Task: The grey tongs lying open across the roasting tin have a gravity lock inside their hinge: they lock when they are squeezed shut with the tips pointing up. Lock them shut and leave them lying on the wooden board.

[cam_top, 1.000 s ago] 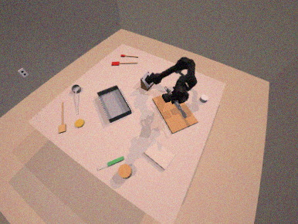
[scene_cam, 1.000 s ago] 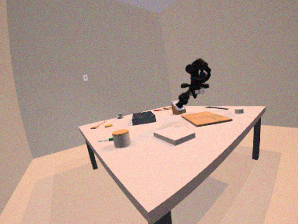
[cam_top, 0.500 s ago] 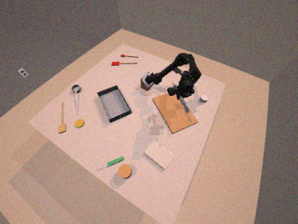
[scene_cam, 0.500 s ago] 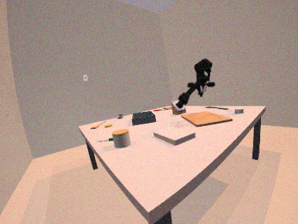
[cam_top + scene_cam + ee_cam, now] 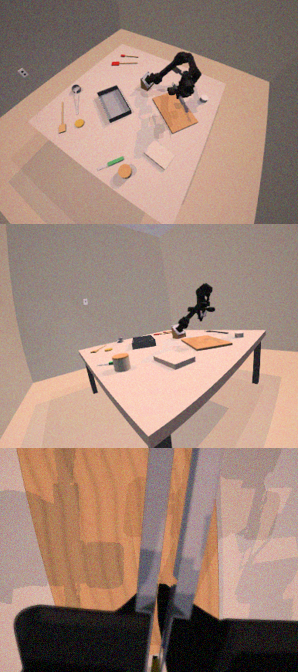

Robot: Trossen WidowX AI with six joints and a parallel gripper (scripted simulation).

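Observation:
My gripper [image 5: 178,94] [image 5: 201,315] [image 5: 155,590] is shut on the grey tongs [image 5: 184,104] [image 5: 203,316] [image 5: 154,513]. It holds them in the air above the wooden board [image 5: 164,110] [image 5: 206,343] [image 5: 107,518]. In the wrist view the two long arms run up the frame from the fingers, with a narrow gap that widens a little away from them. The far ends of the tongs are out of that view, and whether the lock is caught cannot be seen. The roasting tin [image 5: 121,117] [image 5: 143,344] stands apart, with no tongs across it.
A pale slab [image 5: 159,155] [image 5: 174,359] and a jar [image 5: 124,171] [image 5: 121,364] stand toward the front. A small round pot [image 5: 203,99] [image 5: 238,335] is right of the board. A brown block [image 5: 145,85] [image 5: 178,334] is by the arm's base. A ladle [image 5: 76,89] is left of the tin.

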